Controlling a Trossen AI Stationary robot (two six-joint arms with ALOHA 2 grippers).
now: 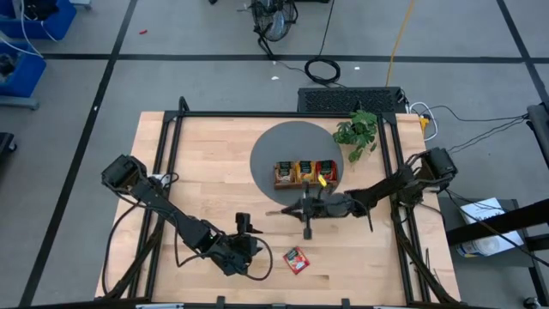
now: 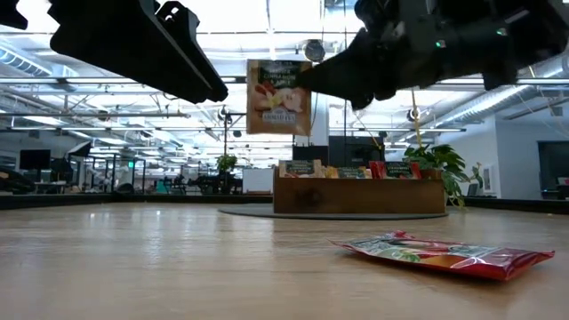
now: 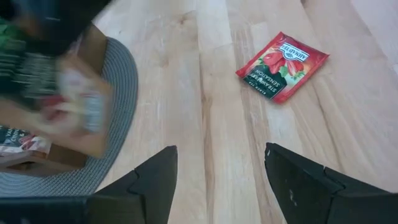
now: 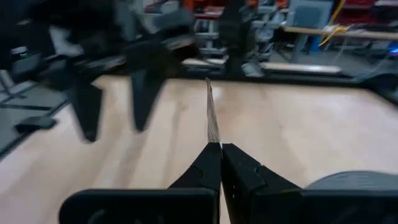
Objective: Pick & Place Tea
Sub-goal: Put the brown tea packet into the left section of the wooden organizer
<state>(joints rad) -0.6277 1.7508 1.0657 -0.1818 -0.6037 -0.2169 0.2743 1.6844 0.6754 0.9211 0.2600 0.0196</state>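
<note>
My right gripper is shut on a beige tea sachet, which hangs in the air between the wooden tray and the table's near edge. The sachet shows edge-on in the right wrist view. A red tea sachet lies flat on the table near the front edge. My left gripper stands open above the table, left of the red sachet, with nothing between its fingers. Several sachets stand upright in the tray. My right gripper pinches the beige sachet's upper side edge between its two fingers. The fingers lie level and come from the table's right. The sachet hangs upright below and beside the fingertips, well clear of the table.
The tray stands on a round grey mat at the table's far middle. A green leafy plant stands at the mat's right. A black frame runs along the table's edges. Bare wood lies at the near left.
</note>
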